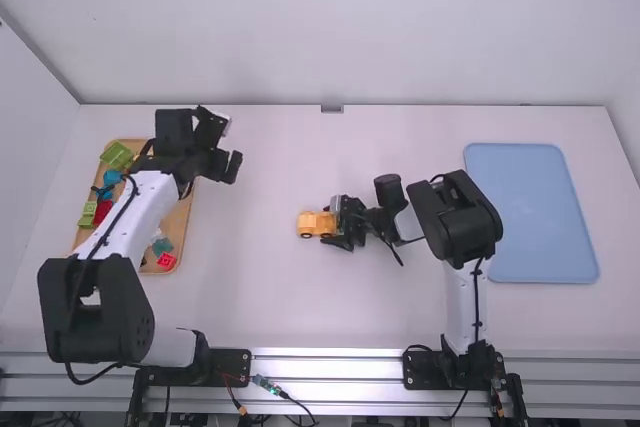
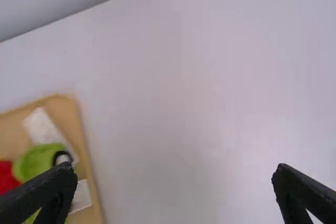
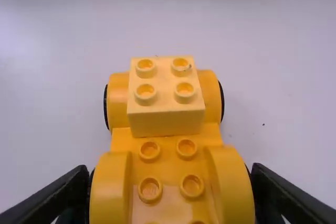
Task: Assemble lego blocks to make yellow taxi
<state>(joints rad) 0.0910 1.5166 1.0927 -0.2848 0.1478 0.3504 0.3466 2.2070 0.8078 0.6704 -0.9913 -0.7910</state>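
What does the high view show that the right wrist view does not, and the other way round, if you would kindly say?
High view: the left gripper, the blue tray, and the wooden tray with colored blocks.

Right wrist view: distinct round studs and a dark speck.

Both: the yellow car, the right gripper at it, and the white table.

The white table [image 1: 300, 307] carries a wooden tray [image 1: 179, 219] toward its left edge, a flat light-blue tray [image 1: 530, 212] toward its right, and, between them, a yellow wheeled toy car [image 1: 312, 222] near the middle.
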